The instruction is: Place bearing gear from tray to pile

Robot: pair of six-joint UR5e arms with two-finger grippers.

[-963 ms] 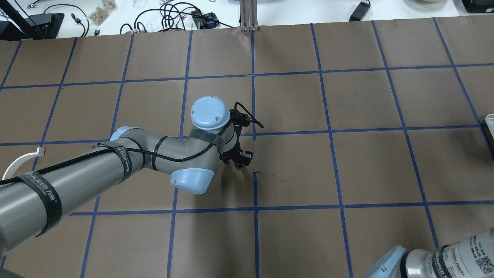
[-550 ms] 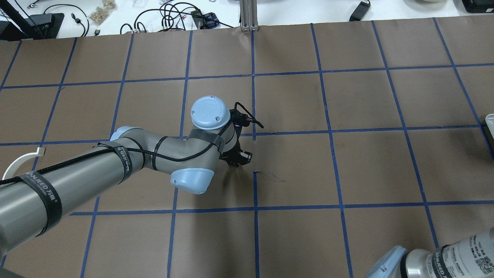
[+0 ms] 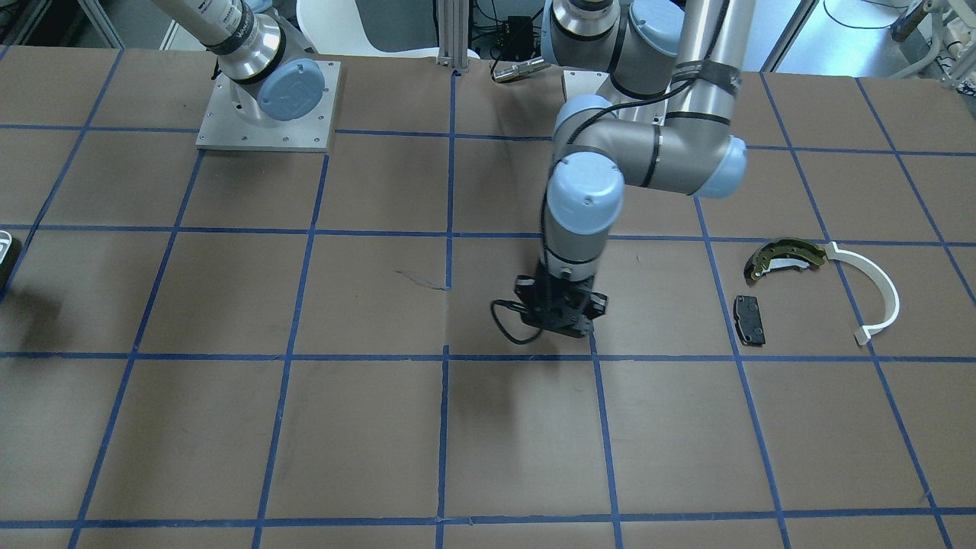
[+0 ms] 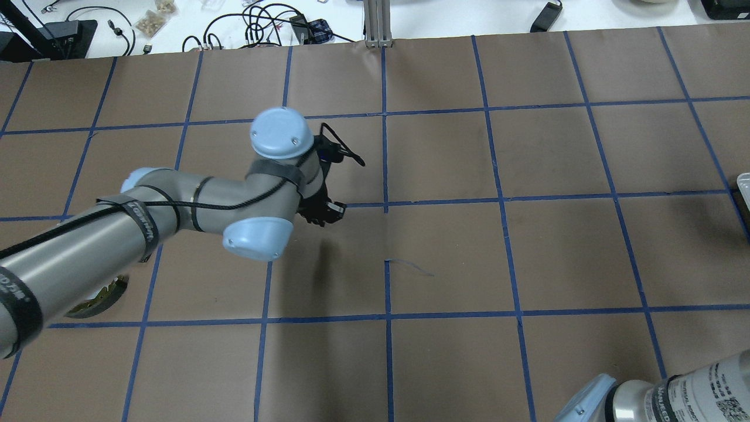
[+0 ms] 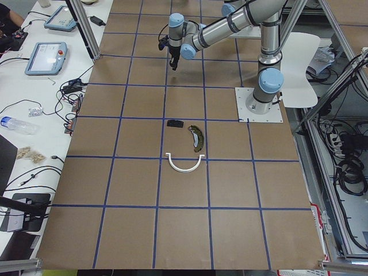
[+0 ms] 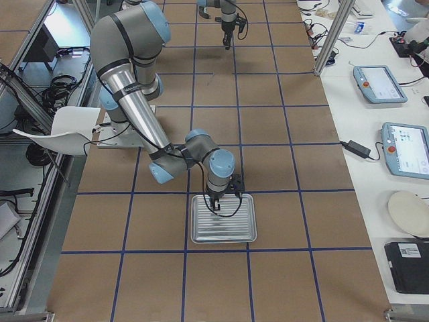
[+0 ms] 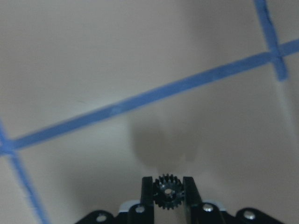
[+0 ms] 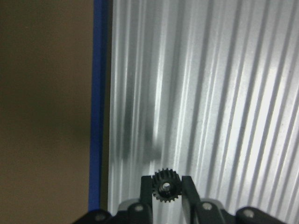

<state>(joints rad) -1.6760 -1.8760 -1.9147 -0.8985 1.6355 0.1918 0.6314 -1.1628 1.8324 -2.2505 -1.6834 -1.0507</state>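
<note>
My left gripper [image 7: 167, 186] is shut on a small black toothed gear [image 7: 167, 192] and holds it above bare brown table. It hangs near the table's middle [image 3: 555, 326] [image 4: 326, 213]. The pile lies to its side: an olive brake shoe [image 3: 785, 255], a white curved strip [image 3: 877, 293] and a black pad [image 3: 749, 319]. My right gripper [image 8: 164, 183] is shut on another small black gear [image 8: 163, 188] just above the ribbed pale tray [image 8: 210, 93], near its rim [image 6: 223, 231].
The table is brown paper with a blue tape grid. The left arm's elbow hides part of the pile in the overhead view, where only a bit of the brake shoe [image 4: 102, 299] shows. Cables and tablets lie beyond the far edge.
The left arm has swung away from the robot and towards its left with the gear held. It now hides the white strip in the overhead view.
</note>
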